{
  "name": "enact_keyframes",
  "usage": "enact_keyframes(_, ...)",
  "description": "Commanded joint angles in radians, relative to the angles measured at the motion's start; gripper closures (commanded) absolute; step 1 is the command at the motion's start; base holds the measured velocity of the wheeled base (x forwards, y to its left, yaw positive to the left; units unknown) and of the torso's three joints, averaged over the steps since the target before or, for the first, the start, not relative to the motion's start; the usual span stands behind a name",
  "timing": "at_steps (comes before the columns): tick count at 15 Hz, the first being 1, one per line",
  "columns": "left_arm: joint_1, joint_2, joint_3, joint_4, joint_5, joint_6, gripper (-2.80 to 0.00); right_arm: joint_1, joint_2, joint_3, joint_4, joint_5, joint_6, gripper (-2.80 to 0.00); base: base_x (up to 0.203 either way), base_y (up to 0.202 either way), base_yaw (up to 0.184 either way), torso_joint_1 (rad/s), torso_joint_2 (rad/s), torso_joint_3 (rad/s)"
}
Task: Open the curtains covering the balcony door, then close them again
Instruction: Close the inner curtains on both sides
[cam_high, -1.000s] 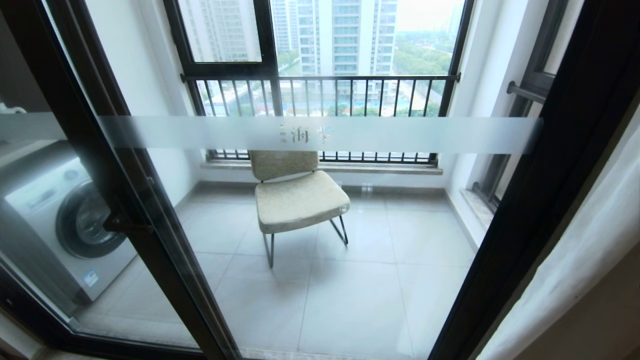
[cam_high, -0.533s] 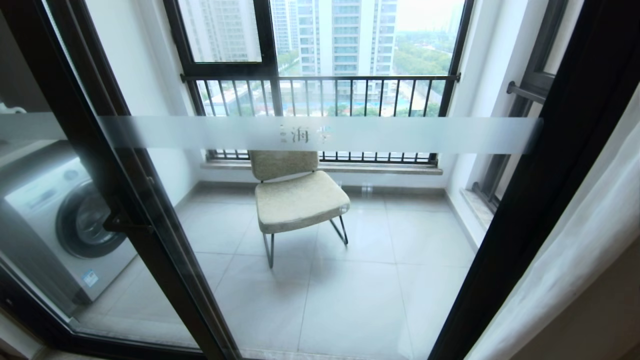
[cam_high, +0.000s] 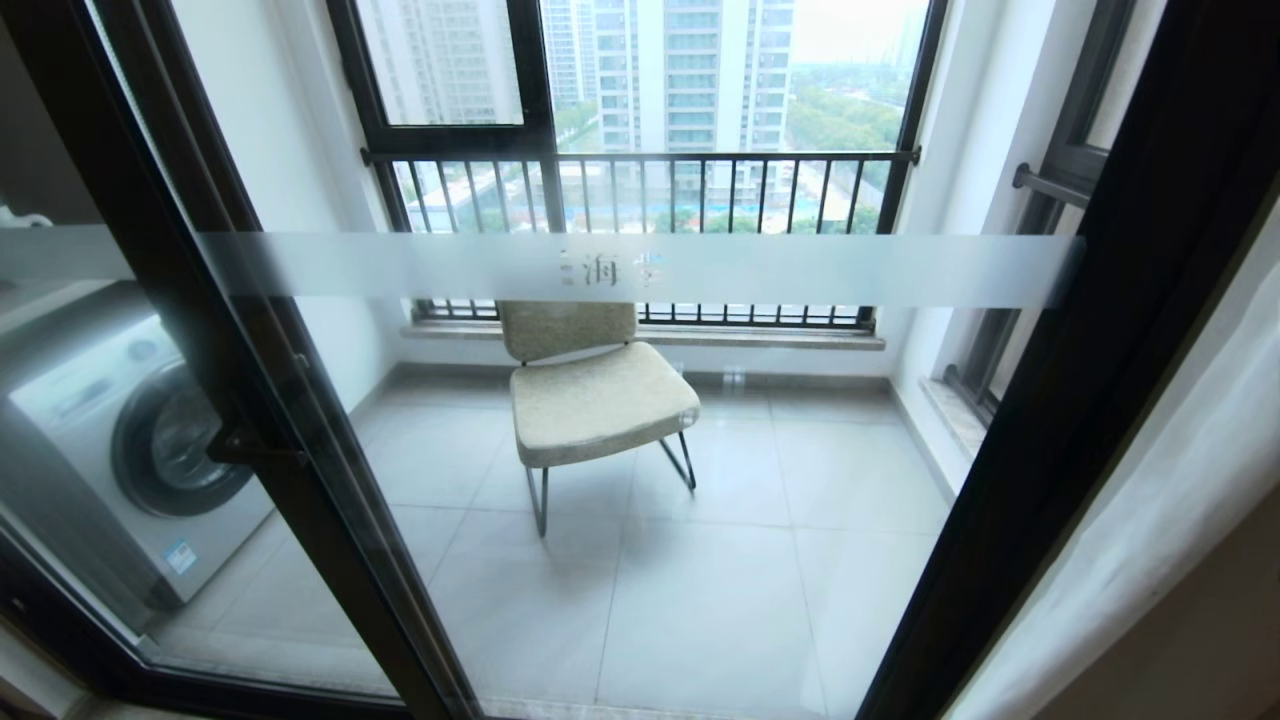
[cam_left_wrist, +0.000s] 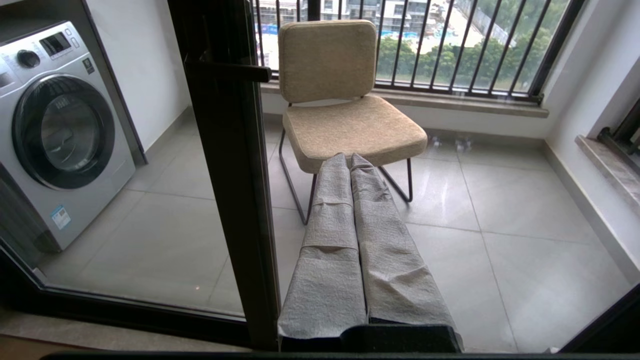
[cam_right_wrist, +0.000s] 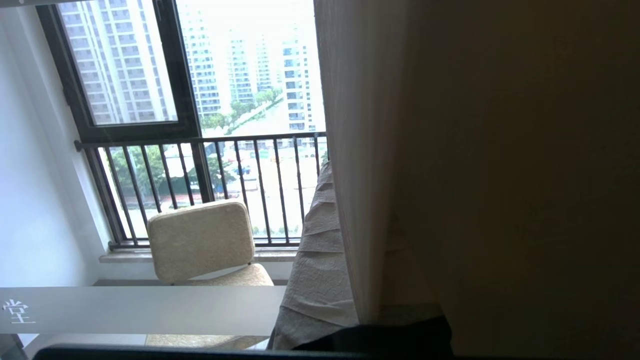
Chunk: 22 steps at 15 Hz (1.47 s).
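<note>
The curtains (cam_high: 1180, 520) have swung at the right edge of our head view: half a second ago the sheer white layer bulged further in over the black frame of the balcony door (cam_high: 1060, 400), and now it has fallen back toward the side, much as it hung a second ago. We judge the opening half of the task done, since the glass stands uncovered, and this sway suggests the closing pull is only beginning.

Our right claw (cam_right_wrist: 320, 235) has its fabric-covered fingers pressed together, with the opaque beige curtain edge lying against them; we cannot tell whether any cloth is actually pinched between them. Our left claw (cam_left_wrist: 350, 200) is parked low before the glass, fingers together, holding nothing.

Through the door we see a beige chair (cam_high: 590, 390) and a washing machine (cam_high: 130, 440).

The frosted band (cam_high: 640, 268) across the glass bears small Chinese characters; one in the right wrist view looks like 堂. The washing machine's labels are too small to read.
</note>
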Motion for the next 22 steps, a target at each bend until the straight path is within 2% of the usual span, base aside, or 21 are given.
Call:
enact_keyframes(1,0.0,0.0,0.0,-0.001,0.0,-0.001,0.0,-0.001,0.006,-0.002,-0.002,0.0,0.0,0.0,0.0,0.0,0.0,0.0,0.0,0.0)
enact_keyframes(11,0.0,0.0,0.0,0.0,0.0,-0.001,0.0,-0.007,0.015,0.005,-0.023,0.0,0.0,0.0,0.0,0.006,0.0,0.0,0.0,0.001)
enact_keyframes(22,0.0,0.0,0.0,-0.001,0.0,-0.001,0.0,-0.007,0.007,0.001,-0.024,0.0,-0.002,0.0,0.0,0.187,0.0,0.002,0.0,0.002)
